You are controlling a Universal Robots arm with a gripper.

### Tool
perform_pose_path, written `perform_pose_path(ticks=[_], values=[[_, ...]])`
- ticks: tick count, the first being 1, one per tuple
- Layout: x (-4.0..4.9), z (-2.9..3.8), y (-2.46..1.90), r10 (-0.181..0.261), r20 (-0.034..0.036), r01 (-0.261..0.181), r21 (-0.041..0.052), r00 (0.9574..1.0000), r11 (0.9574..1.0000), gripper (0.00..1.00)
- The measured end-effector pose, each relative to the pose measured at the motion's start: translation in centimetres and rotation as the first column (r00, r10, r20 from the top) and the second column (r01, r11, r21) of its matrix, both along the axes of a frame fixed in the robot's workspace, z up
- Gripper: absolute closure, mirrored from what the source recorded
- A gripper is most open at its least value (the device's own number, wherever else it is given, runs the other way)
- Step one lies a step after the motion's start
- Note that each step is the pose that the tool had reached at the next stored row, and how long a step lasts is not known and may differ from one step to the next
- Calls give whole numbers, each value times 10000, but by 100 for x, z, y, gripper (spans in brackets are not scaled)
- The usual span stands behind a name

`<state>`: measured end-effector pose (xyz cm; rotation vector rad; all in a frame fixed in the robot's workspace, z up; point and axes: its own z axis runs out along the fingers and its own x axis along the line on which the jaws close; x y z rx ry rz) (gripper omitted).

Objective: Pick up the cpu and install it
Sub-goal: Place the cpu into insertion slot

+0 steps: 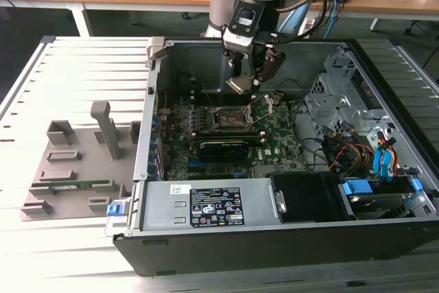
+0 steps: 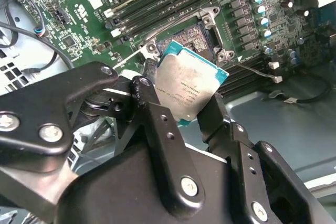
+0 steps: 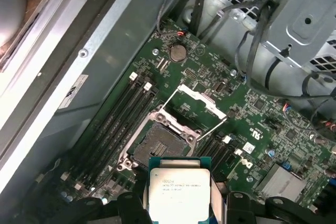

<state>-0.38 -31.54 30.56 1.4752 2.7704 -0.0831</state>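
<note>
Workshop benches line the background, and nearest the camera a pale slatted table (image 1: 68, 66) carries an open computer case (image 1: 146, 135), lying on its side; inside it the green motherboard (image 1: 274, 145) is the widest thing, and the socket (image 1: 232, 119) near its middle serves as the landmark; beside the socket, toward the exterior view's near edge, sits the boxed power supply (image 1: 206, 204); the socket's load plate (image 3: 202, 100) is swung up, leaving the contact field bare; above the socket and apart from it hangs the end effector (image 1: 248, 73), closed on the cpu (image 2: 191, 87), one finger (image 2: 152, 114) on each of two opposite edges, silvery lid facing the wrist cameras; in the second wrist view the chip looks tilted and turned relative to the socket's frame; judged from that, the risks are a crooked descent that bends contacts, a wrong corner orientation, a slip from so narrow an edge grip, or a finger striking the raised plate or the thin retention lever (image 2: 257, 69) just beside the socket; small dark print crosses the lid, white lettering marks the board, and stickers with text cover the power supply, none read off.
</note>
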Motion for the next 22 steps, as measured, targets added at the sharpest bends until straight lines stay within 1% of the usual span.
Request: perform_pose_path(ticks=[3, 5, 8, 11, 14, 16, 19, 22], values=[[0, 0, 0, -348, 0, 348, -32, 9994, 9994, 45], [0, 0, 0, -493, 1, 493, -41, 9988, 9988, 45], [0, 0, 0, -875, 2, 875, -59, 9962, 9962, 45], [0, 0, 0, -1059, 3, 1059, -69, 9944, 9944, 45], [0, 0, 0, -1336, 5, 1336, -84, 9910, 9910, 45], [0, 0, 0, -1433, 5, 1433, -89, 9897, 9896, 45], [0, 0, 0, -1715, 8, 1715, -103, 9852, 9851, 45], [0, 0, 0, -1892, 9, 1892, -111, 9819, 9819, 45]])
